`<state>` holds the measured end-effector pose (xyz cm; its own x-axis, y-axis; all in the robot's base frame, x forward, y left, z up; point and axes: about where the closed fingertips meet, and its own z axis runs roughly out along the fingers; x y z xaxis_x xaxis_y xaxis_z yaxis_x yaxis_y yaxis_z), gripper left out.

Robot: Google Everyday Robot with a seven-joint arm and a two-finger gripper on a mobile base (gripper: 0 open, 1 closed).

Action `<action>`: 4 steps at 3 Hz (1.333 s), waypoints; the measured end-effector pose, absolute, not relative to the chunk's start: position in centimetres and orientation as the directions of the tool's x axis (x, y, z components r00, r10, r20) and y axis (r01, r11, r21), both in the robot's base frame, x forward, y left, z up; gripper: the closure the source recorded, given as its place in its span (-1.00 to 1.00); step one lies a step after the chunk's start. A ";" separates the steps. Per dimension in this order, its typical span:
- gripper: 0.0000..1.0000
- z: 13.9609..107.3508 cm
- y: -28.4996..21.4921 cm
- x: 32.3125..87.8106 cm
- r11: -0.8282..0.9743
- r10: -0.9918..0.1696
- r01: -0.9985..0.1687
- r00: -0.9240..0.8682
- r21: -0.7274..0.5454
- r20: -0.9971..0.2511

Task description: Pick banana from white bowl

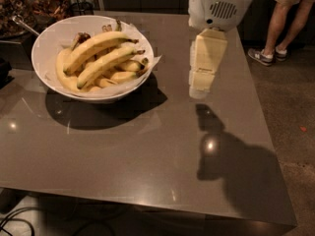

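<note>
A large white bowl (pixel 45 47) lined with crinkled white paper sits at the far left of the grey table (pixel 147 146). Several yellow bananas (pixel 101 50) lie in it, two long ones on top. My gripper (pixel 200 87) hangs from the white arm above the table's right half, to the right of the bowl and apart from it, pointing down. It holds nothing that I can see.
A person's legs (pixel 288 21) stand on the floor at the far right. Dark bowls with food (pixel 47 4) stand behind the white bowl at the far left. The table's right edge runs close beside my arm's shadow.
</note>
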<state>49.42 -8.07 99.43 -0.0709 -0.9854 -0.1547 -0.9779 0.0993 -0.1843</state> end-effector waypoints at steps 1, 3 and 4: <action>-1.00 99.7 -7.3 50.0 0.094 -0.983 -0.973 -0.057 -0.213 -0.176; -1.00 100.6 -1.7 52.2 -0.019 -0.986 -0.961 0.063 -0.274 -0.155; -1.00 100.2 3.0 54.5 -0.099 -0.981 -0.960 0.138 -0.260 -0.136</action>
<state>54.50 3.04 100.17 0.1381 -0.9810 -0.1363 -0.9604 -0.0990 -0.2605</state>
